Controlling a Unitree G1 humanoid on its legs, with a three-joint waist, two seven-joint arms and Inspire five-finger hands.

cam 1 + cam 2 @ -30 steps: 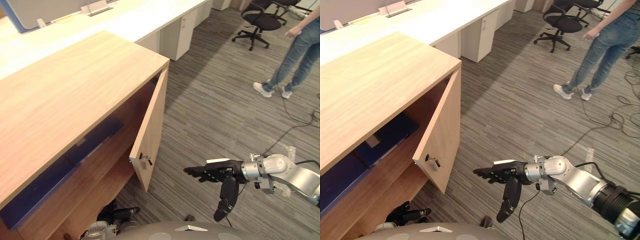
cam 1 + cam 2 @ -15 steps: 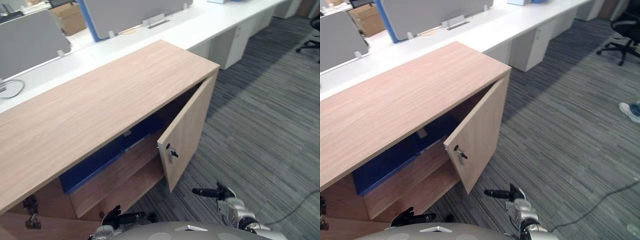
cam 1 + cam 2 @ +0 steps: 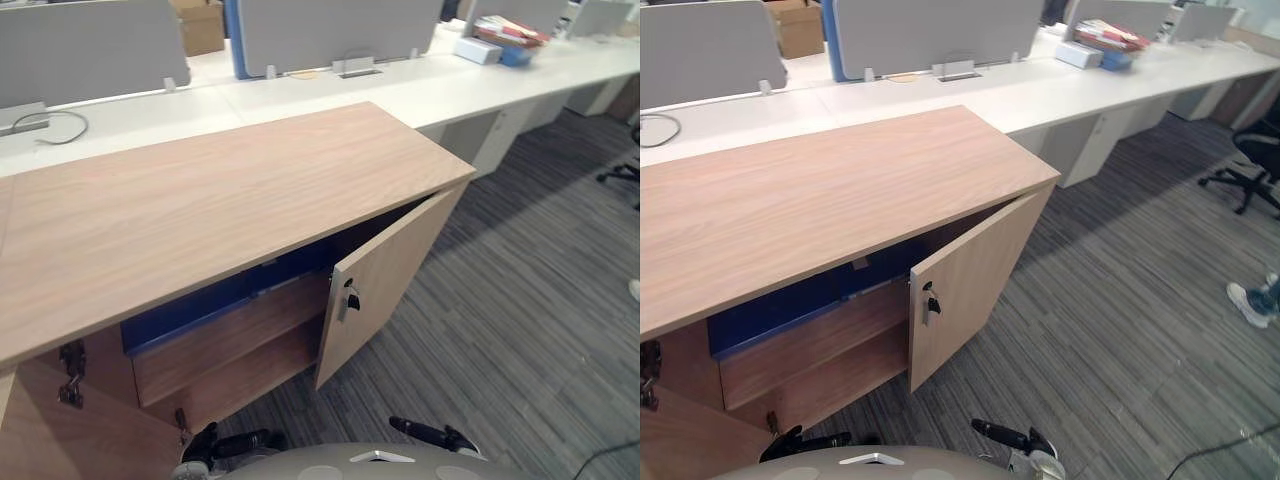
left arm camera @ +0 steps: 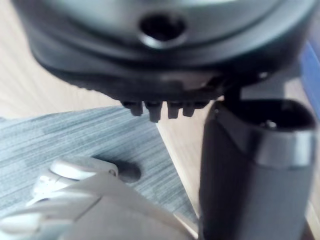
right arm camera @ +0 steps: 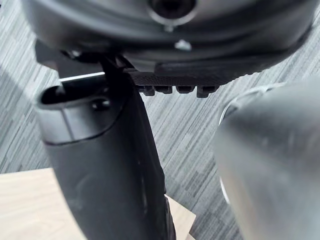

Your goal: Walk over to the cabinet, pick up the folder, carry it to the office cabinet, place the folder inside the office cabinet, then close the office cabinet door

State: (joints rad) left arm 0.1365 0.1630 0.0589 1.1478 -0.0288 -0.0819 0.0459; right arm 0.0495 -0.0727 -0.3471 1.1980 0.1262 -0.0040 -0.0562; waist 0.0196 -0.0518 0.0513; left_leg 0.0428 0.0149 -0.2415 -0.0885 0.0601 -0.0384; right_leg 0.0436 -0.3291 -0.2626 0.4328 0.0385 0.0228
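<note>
The wooden office cabinet [image 3: 210, 205] stands in front of me with its right door [image 3: 385, 280] swung half open; a small key handle [image 3: 348, 298] sticks out of the door's edge. A blue folder [image 3: 225, 298] lies flat on the upper shelf inside, partly hidden under the cabinet top. My left hand [image 3: 235, 442] is low at the near edge by the cabinet's foot, fingers straight and empty. My right hand [image 3: 425, 433] is low too, over the carpet in front of the door, open, holding nothing and apart from the door.
A second cabinet door [image 3: 60, 435] stands open at the near left, with a hinge [image 3: 70, 360] above it. Long white desks [image 3: 420, 90] with grey partitions run behind the cabinet. An office chair [image 3: 1250, 165] and a person's shoe [image 3: 1245, 300] are on the carpet at the right.
The camera has swung towards the cabinet, so the whole picture has shifted. My right hand has dropped from stretched out over the carpet to the view's near edge. The door stays half open.
</note>
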